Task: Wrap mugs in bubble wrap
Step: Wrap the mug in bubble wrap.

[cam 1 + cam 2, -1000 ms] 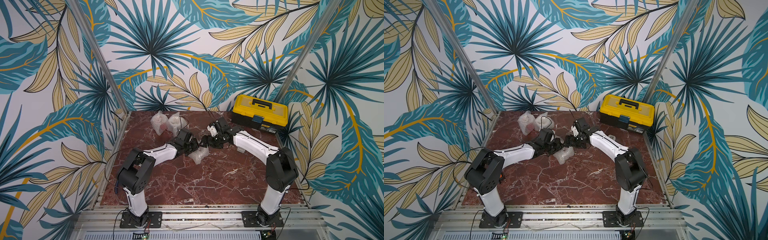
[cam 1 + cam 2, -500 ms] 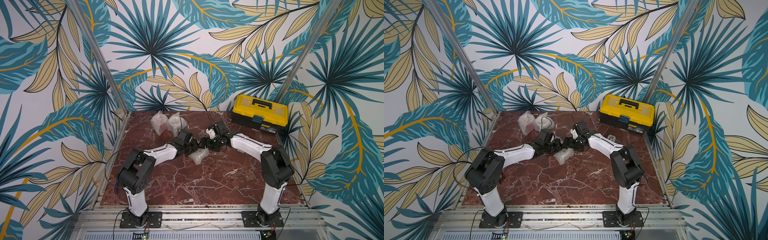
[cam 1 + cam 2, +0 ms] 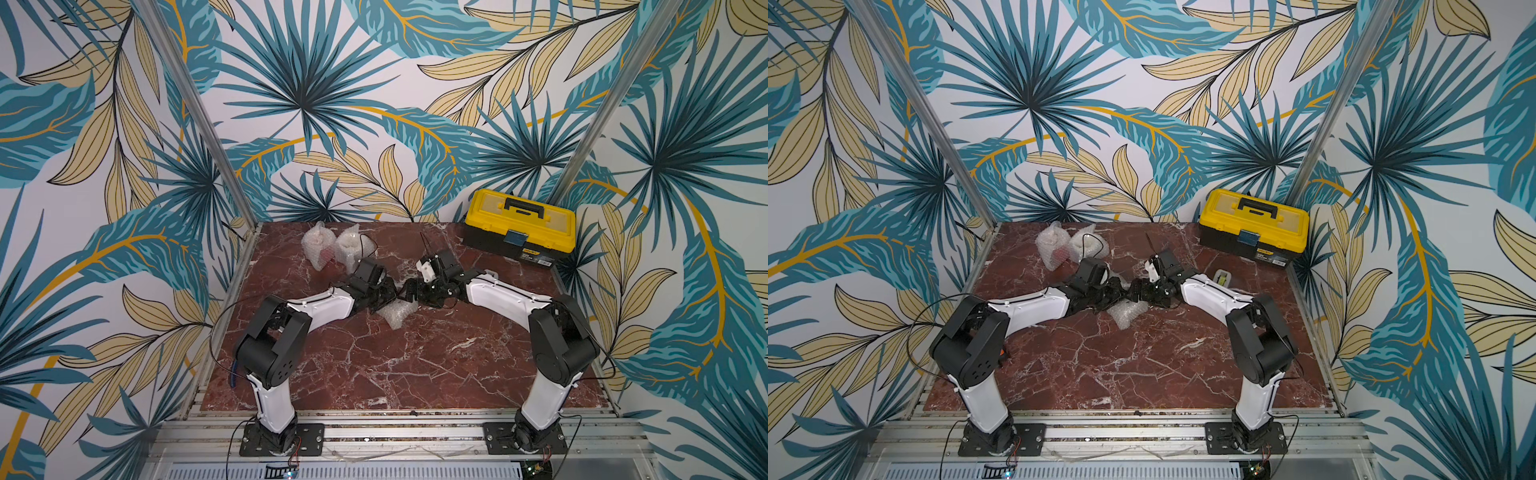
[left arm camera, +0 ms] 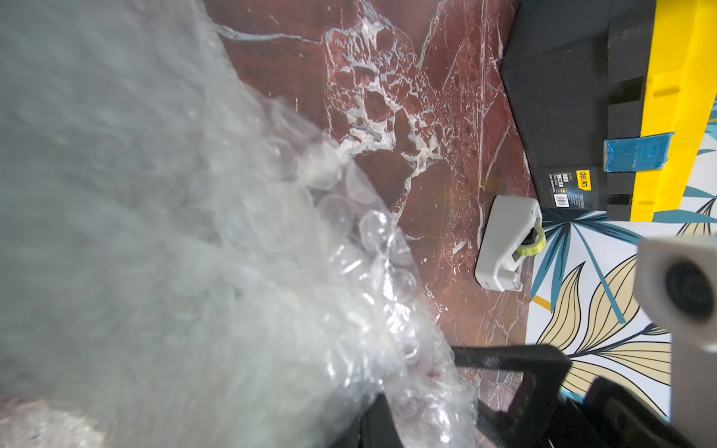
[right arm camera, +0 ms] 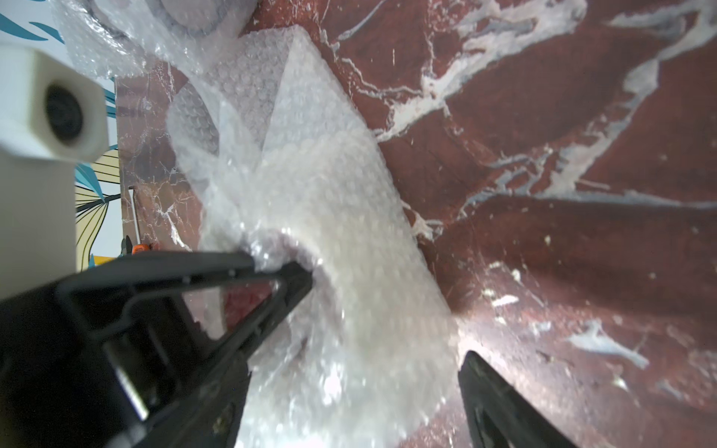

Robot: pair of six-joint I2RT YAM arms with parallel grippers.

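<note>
Bubble wrap (image 3: 397,316), clear, whitish and crumpled into a lumpy bundle, lies near the middle of the red-brown marbled surface (image 3: 395,365), just under the spot where the two arms meet. What it holds cannot be made out through the plastic.

The left pincer (image 3: 390,293) is closed. Its tips are buried under the sheet (image 4: 155,232), which spreads close across the left wrist view, so it seems to be pinching a fold of the bubble wrap. The right pincer (image 5: 388,316) stands wide open around one end of the bundle. One black finger (image 5: 271,294) touches the plastic and the other finger (image 5: 500,395) sits just beside it. In both top views the two pincers are nearly tip to tip above the bundle (image 3: 1125,313).

Two wrapped bundles (image 3: 318,245) of the same bubbled plastic stand side by side near the back edge, behind the left arm's wrist. One of them shows red through its wrap. A black plastic toolbox with a yellow lid (image 3: 519,228) sits in the back right corner. A small grey tape dispenser with a greenish roll (image 4: 504,244) rests on the surface near it. Walls (image 3: 311,104) printed with blue and tan leaves close in the surface on three sides.
</note>
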